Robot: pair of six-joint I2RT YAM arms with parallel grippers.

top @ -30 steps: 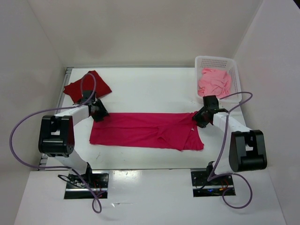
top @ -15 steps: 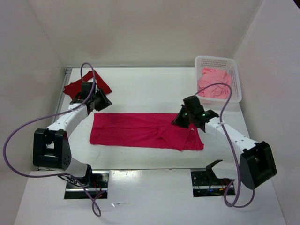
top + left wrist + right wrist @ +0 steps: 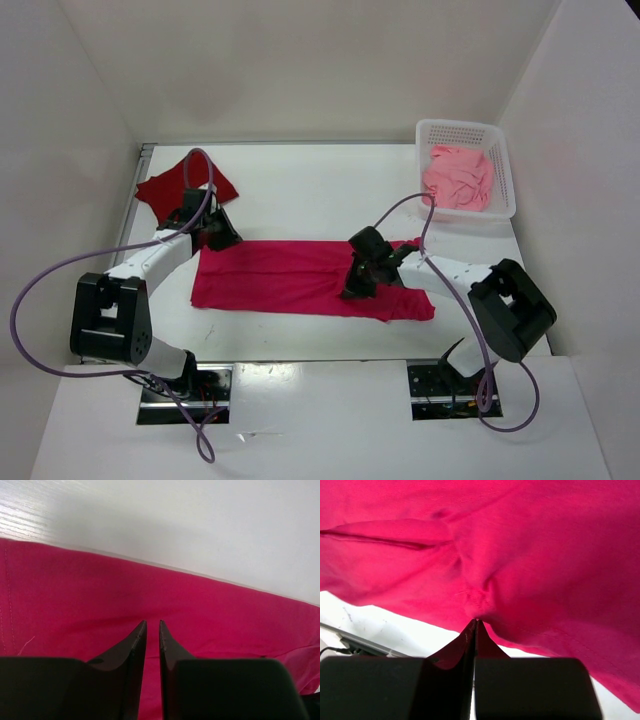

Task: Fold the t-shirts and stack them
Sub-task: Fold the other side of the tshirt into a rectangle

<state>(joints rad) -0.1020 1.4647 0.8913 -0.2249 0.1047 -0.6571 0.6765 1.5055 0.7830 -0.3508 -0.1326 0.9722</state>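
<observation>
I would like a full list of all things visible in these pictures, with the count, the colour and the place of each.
crimson t-shirt: one, bright crimson, spread flat at the middle of the table.
dark red t-shirt: one, dark red, far left corner of the table.
pink t-shirt: one, light salmon pink, bunched inside the basket.
basket: one, white perforated plastic, far right corner.
table: one, white.
cables: two, purple, one looping from each arm.
left end effector: one, black, over the crimson t-shirt's far left edge, narrow gap between its fingers.
right end effector: one, black, shut, pinching the crimson t-shirt.
</observation>
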